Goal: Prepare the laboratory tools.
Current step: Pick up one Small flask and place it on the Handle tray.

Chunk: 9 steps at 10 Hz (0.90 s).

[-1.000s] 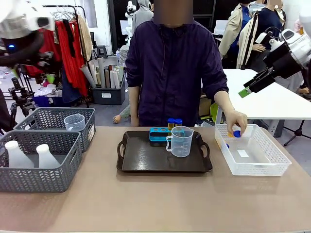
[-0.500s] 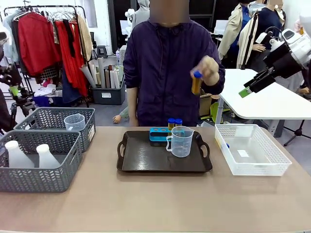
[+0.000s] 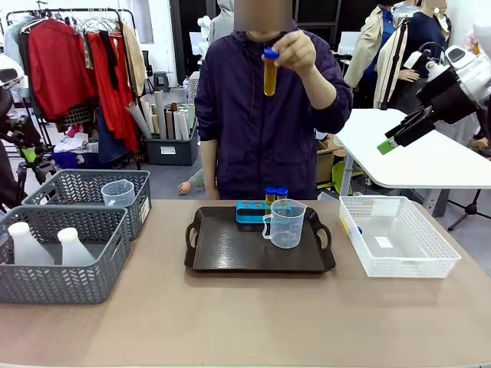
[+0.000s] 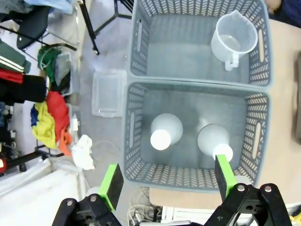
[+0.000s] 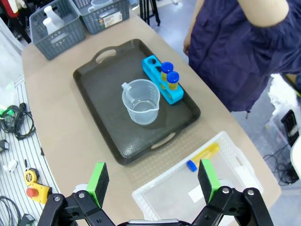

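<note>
While a blue-capped tube (image 3: pixel 269 74) was held up in the person's hand (image 3: pixel 295 50), left gripper (image 4: pixel 168 181) was noted spread wide, pointed at the grey basket (image 4: pixel 130 127); right gripper (image 5: pixel 153 178) likewise wide, empty.

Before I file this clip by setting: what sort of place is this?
Probably a robot-testing workspace, not a real lab: a clothes rack stands behind the person, loose cables lie around, and the tube rack sits on a tray.

left pincer (image 4: pixel 168 178), right pincer (image 5: pixel 153 176): black, green pads | person (image 3: pixel 265 115): dark purple jacket
</note>
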{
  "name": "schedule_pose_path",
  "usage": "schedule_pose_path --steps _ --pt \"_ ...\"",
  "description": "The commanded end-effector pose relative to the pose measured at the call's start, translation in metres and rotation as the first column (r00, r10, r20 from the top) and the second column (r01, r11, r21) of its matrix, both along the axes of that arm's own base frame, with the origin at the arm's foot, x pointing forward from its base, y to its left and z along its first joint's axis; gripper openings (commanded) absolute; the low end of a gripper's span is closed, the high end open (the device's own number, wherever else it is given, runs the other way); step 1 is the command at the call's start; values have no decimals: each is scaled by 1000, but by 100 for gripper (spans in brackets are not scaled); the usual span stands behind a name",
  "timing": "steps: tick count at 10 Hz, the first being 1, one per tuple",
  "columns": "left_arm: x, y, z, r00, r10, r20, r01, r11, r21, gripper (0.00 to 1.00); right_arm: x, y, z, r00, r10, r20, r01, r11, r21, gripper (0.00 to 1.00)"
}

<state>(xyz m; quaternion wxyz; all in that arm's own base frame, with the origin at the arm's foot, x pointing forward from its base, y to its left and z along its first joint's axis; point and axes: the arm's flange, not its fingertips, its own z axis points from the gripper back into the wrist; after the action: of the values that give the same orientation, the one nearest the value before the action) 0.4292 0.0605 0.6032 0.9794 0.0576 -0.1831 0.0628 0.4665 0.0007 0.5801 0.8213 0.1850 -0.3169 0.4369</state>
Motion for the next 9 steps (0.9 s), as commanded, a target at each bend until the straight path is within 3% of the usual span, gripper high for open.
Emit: schedule_pose_path --steps 1,3,4,5,6,9 --pt "-6 0 6 1000 18 6 -18 1000 -1 100 0 0 1 1000 7 5 -7 1000 17 100" --pt "-4 0 5 1000 1 7 -1 1000 1 100 0 0 1 1000 7 5 -7 1000 17 100" --pt "10 15 -11 986 -89 -140 88 996 -19 100 0 0 1 1000 7 5 -7 1000 17 100" --pt "18 23 -28 979 -76 -187 68 996 -50 100 0 0 1 1000 7 5 -7 1000 17 100" --pt "23 28 -44 982 -47 -180 41 998 -39 100 0 0 1 1000 7 5 -7 1000 17 100" --pt "28 40 -88 968 -120 -220 93 987 -128 100 0 0 1 1000 7 5 -7 1000 17 100"
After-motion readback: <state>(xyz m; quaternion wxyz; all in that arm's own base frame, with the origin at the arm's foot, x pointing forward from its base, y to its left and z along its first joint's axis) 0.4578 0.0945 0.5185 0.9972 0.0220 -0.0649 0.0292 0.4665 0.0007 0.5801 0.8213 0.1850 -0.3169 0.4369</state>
